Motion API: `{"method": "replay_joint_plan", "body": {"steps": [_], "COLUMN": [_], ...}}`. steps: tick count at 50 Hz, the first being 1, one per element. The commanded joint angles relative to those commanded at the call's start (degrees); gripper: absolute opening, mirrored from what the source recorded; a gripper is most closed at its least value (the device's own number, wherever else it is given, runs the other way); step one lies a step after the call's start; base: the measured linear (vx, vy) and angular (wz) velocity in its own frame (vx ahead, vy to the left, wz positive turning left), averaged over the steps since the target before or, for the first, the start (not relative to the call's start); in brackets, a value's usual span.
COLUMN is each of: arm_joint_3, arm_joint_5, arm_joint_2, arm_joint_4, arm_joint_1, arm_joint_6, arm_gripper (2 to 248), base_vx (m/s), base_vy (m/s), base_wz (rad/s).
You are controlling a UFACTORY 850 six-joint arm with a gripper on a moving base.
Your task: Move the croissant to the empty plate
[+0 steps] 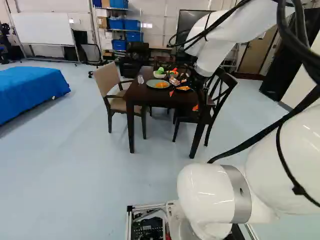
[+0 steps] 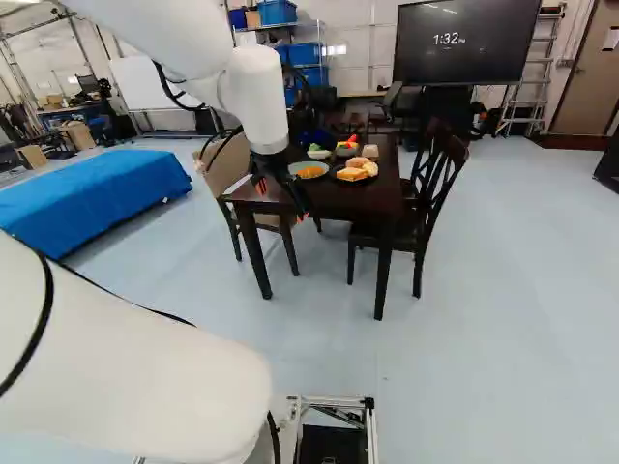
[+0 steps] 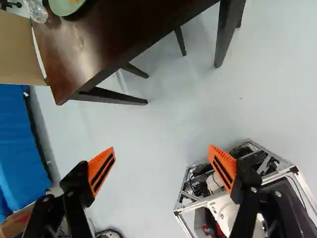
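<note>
Open and empty, my gripper (image 2: 280, 201) hangs at the near edge of the dark table (image 2: 338, 200), pointing down. In the wrist view the gripper (image 3: 162, 153) has its orange pads wide apart, with only floor and the base between them. A black plate (image 2: 340, 178) on the table bears several golden-brown bread-like pieces (image 2: 357, 165); which one is the croissant I cannot tell. Left of it lies a green plate (image 1: 152, 84) with something orange on it. That plate's edge (image 3: 66, 7) also shows beyond the gripper in the wrist view. No bare plate can be made out.
A bowl with green food (image 2: 319, 152) and a clear glass or bottle (image 1: 140, 79) stand on the table. Chairs flank it, a tan one (image 1: 111, 82) at left and a dark one (image 2: 426, 208) at right. A blue-covered bed or table (image 1: 32, 90) is farther left.
</note>
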Motion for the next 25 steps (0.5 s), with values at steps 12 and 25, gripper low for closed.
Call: {"method": "replay_joint_plan", "body": {"steps": [12,25], "arm_joint_3": [0.84,2.2], "arm_joint_5": [1.98,5.17], "arm_joint_2": [-0.02,-0.06], "arm_joint_4": [-0.39,-1.02], "arm_joint_1": [0.23,0.6], "arm_joint_6": [-0.32,-0.83], "arm_gripper": [247,247], "base_vx": [0.0,0.0], "base_vy": [0.0,0.0], "base_wz": [0.0,0.0]}}
